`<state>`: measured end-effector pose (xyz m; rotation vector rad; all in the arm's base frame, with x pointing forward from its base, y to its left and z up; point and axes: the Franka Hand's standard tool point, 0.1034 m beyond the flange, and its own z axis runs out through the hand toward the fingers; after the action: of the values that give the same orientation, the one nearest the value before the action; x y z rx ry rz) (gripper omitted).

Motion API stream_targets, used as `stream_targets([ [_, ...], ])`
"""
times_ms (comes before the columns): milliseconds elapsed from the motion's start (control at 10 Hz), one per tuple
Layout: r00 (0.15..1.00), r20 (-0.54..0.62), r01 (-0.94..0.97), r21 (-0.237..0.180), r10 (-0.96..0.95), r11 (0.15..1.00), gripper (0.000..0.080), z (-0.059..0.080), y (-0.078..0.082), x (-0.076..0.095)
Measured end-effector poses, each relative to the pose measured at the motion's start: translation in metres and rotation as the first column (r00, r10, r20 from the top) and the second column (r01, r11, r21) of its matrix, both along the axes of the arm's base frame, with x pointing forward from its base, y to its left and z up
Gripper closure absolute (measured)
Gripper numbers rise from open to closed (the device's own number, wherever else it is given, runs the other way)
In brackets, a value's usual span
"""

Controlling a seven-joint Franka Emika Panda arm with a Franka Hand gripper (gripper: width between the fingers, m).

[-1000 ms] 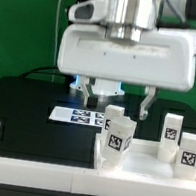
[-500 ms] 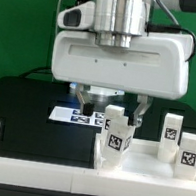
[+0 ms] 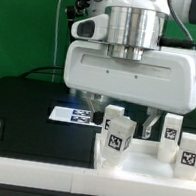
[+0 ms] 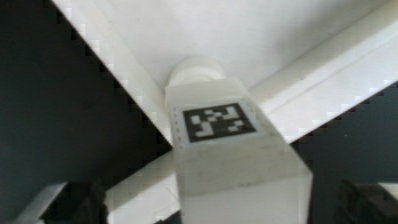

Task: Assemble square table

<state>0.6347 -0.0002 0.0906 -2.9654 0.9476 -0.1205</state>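
arm [image 3: 133,25]: silver-grey ribbed cylindrical wrist section at top centre of the exterior view, w/ white rounded housing around it. below it a wide white boxy gripper body w/ rounded corners, grey underside. gripper [image 3: 119,107] has two silver-grey fingers [image 3: 153,119] poking down. dark cables and a green-lit bit at upper left.

In the exterior view the arm's bulky white head is above the marker board [image 3: 75,114] and leaves most of it in view. The square top [image 3: 141,171] runs off the frame's edge. In the wrist view the fingers [image 4: 45,203] are dark, blurred and cropped.
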Motion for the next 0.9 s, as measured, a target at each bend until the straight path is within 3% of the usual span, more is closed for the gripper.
stream_targets([
  [100, 1.0, 0.0, 0.001, 0.0, -0.001, 1.0, 0.0164, -0.0002, -0.0007, -0.0001],
  [200, 1.0, -0.001, 0.012, 0.001, -0.012, 1.0, 0.036, -0.0004, -0.0007, -0.0002],
  [300, 0.994, -0.001, 0.109, 0.009, -0.109, 0.994, 0.036, -0.0006, -0.0007, -0.0003],
  [400, 0.986, -0.003, 0.167, 0.014, -0.167, 0.986, 0.0511, -0.0007, -0.0011, -0.0005],
  [700, 0.906, -0.012, 0.423, 0.033, -0.423, 0.906, 0.051, -0.0017, -0.0023, -0.0021],
  [900, 0.726, -0.025, 0.688, 0.052, -0.687, 0.724, 0.051, -0.0024, -0.0045, -0.0054],
])
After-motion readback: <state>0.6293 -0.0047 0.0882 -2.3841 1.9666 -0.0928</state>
